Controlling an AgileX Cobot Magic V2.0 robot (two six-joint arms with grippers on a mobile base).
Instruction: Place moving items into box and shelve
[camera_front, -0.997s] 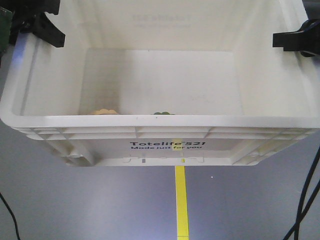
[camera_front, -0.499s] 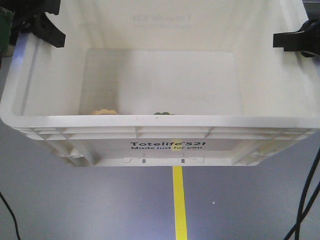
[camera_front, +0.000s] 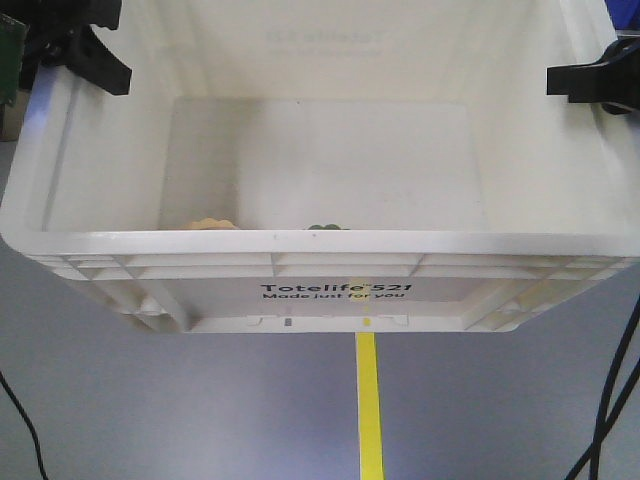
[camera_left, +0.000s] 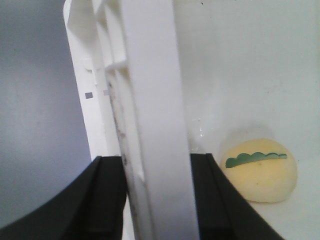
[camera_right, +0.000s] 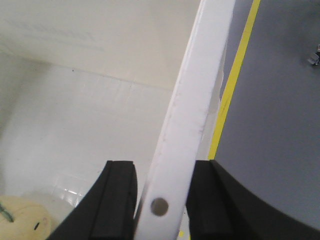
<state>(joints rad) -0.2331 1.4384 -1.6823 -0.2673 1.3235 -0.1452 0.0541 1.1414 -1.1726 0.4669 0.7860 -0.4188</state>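
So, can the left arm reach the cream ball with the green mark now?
Probably not. The left gripper is shut on the white crate wall, one finger on each side, so it is occupied. The cream ball lies close inside, uncovered.

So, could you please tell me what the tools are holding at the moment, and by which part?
Both hold the box: the left tool grips its left side rim, the right tool its right side rim.

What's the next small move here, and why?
Probably carry the box off, level, for shelving. The left gripper and right gripper each clamp a side wall, the box hangs clear of the grey floor, and the moving items already lie inside.
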